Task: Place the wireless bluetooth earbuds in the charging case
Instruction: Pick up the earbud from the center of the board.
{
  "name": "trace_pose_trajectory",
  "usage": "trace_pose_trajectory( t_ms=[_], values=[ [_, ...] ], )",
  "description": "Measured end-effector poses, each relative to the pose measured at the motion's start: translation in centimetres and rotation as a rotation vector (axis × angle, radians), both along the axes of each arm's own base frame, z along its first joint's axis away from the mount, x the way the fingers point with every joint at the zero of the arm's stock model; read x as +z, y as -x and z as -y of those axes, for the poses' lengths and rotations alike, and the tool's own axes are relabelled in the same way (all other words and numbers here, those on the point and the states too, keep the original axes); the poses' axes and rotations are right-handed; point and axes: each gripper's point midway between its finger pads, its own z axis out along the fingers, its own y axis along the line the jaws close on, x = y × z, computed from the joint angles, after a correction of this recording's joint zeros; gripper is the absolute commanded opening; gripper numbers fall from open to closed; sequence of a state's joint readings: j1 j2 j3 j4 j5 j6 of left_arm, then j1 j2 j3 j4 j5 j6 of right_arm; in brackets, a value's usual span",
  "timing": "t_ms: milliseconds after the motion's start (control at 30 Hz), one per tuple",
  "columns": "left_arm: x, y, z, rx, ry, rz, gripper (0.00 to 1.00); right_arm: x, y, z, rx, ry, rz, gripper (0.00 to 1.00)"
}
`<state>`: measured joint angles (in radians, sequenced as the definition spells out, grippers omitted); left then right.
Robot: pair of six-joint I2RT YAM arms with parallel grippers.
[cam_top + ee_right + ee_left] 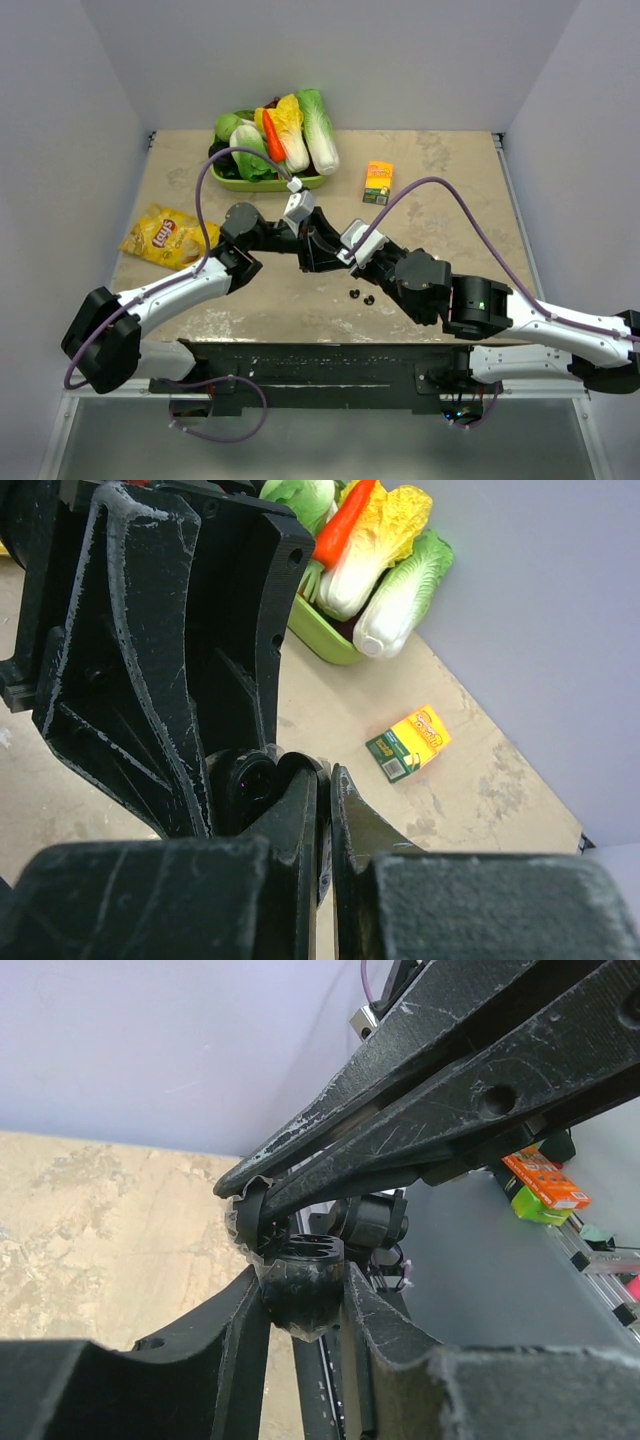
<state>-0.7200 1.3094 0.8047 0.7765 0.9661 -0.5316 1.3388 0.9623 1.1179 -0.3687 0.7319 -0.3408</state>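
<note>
We see the case [300, 1260] lifted off the surface [450, 200] and clamped between the left fingers [312, 243]. It sits upright, its round top with small sockets facing up. We judge it is held this way so the sockets are exposed and steady for loading. The right fingers [326, 780] are pressed together and reach in from the other side, their tips right at the case's upper edge. There they meet a thin curved black piece that looks to us like the flipped-up lid. We cannot tell for sure whether they pinch it or only touch it. Either way, the likely purpose is to keep the lid out of the way while the other arm braces the body. The two black earbuds [368, 299] lie side by side on the surface, just in front of the joined arms and below the case, so neither is in it yet. No white ones show. The vegetable basket [270, 145], chip bag [165, 237] and small box [378, 182] sit well apart from the work. With both arms busy at the case, we judge one must let go before an earbud can be picked up. The right looks the likelier one, being nearer to them.
</note>
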Motion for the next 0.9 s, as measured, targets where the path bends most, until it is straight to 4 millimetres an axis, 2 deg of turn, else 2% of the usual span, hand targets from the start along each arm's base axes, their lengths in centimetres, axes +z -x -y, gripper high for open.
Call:
trace_pose_trajectory(
  t_ms=[167,200,300,367,433,533,733,900],
  values=[
    [-0.1,0.2,-0.2,-0.002,0.017,0.007,0.00,-0.1,0.1,-0.2,0.012,-0.003,-0.005,0.01],
    [-0.2,0.3,-0.2,-0.003,0.023,0.008,0.00,-0.1,0.2,-0.2,0.015,-0.005,-0.009,0.17],
    [-0.4,0.4,-0.4,0.003,0.043,0.017,0.00,-0.2,0.4,-0.5,0.017,-0.030,-0.028,0.32],
    [-0.7,0.4,-0.5,0.014,0.056,0.022,0.00,-0.1,0.4,-0.5,0.008,-0.058,-0.041,0.37],
    [-1.1,0.5,-0.7,0.021,0.064,0.015,0.00,0.2,0.4,-0.6,-0.001,-0.093,-0.052,0.46],
    [-1.6,0.6,-0.9,0.027,0.067,0.004,0.00,1.4,0.3,-0.4,-0.021,-0.161,-0.057,0.49],
    [-1.6,0.6,-1.2,0.050,0.095,0.000,0.00,3.4,0.2,0.9,-0.064,-0.279,-0.058,0.55],
    [-1.5,0.6,-2.4,0.138,0.135,0.007,0.00,4.0,-0.9,3.8,-0.210,-0.422,-0.082,0.57]
  ],
)
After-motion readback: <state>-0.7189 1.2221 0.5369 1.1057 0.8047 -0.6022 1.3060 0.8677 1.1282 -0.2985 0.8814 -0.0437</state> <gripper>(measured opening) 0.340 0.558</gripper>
